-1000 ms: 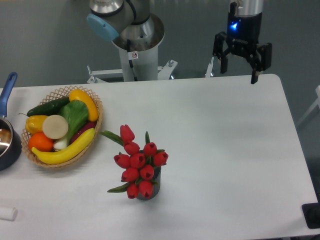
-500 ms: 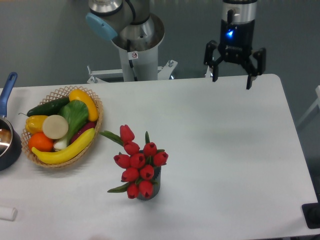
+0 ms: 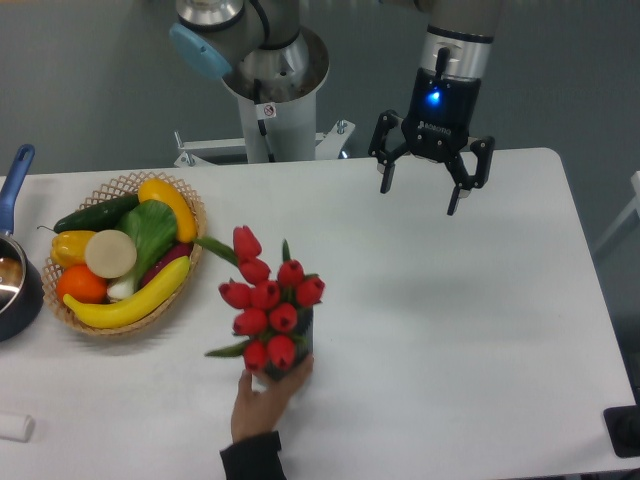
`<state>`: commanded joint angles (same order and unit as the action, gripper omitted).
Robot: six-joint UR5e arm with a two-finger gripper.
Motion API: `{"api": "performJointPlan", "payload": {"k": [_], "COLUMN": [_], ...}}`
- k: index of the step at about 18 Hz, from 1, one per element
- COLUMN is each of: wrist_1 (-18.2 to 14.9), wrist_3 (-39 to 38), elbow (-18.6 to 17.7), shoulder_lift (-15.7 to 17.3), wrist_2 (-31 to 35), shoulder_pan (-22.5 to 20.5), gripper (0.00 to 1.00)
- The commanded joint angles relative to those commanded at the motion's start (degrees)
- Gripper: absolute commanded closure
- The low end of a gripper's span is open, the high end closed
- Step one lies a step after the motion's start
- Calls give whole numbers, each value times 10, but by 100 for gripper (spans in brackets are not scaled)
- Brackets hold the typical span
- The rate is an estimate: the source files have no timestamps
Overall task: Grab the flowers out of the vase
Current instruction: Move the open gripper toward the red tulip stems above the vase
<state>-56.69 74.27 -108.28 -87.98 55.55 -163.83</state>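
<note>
The flowers (image 3: 265,308), a bunch of red tulip buds with green leaves, stand in the vase (image 3: 298,347), which is mostly hidden beneath them near the table's front middle. A human hand (image 3: 262,392) reaches in from the front edge and touches the vase. My gripper (image 3: 419,198) hangs open over the far right part of the table, well apart from the flowers, with nothing between its fingers.
A wicker basket (image 3: 194,258) of fruit and vegetables sits at the left. A dark pot with a blue handle (image 3: 14,178) is at the far left edge. A small white object (image 3: 14,427) lies at the front left. The robot base (image 3: 268,90) stands behind the table.
My gripper has moved left and forward over the table. A hand has come in from the front edge, and the vase with the flowers has shifted slightly left and back.
</note>
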Motion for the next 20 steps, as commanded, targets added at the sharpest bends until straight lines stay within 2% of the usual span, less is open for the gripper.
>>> {"api": "performJointPlan", "payload": {"k": [8,11,15,18,20], "wrist_1": [4,4,32,38,65], "wrist_3": [9,28,37,37,35], "elbow": [-18,-17,-17,-21,-22], "shoulder_lift": [-11,-26,-55,-63,-80], "wrist_2": [-84,-86,-88,-91,-112], "shoulder_pan": [4,26,65,85,104], "gripper": [0,0,0,0,0]}}
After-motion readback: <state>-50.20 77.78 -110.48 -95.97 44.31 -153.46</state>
